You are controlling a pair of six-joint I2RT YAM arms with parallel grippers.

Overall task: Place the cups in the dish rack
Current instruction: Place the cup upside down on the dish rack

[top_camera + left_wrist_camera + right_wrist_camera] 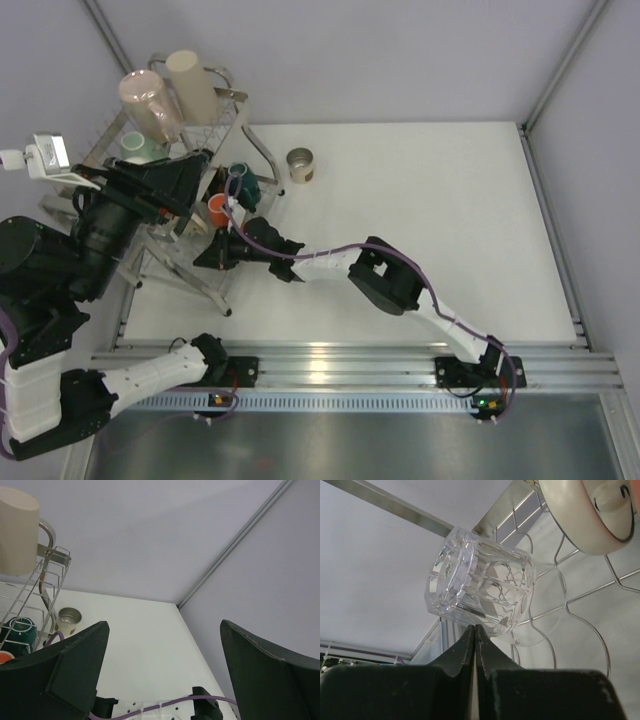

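Silver wire dish rack (pixel 258 150) at the far left corner of the white counter (pixel 420 220), carrying a tall beige cup (pixel 195 85) and a pinkish cup (pixel 150 105) on top, with a dark teal mug (pixel 243 182) and an orange cup (pixel 217 210) lower down. A clear faceted glass tumbler (pixel 480 590) lies on its side on the rack's wire, just above the tips of the right fingers (pixel 460 665), which are pressed fully together and hold nothing. The left fingers (pixel 75 670), raised near the rack, are spread wide and empty. A small steel cup (pixel 300 165) stands alone on the counter just right of the rack
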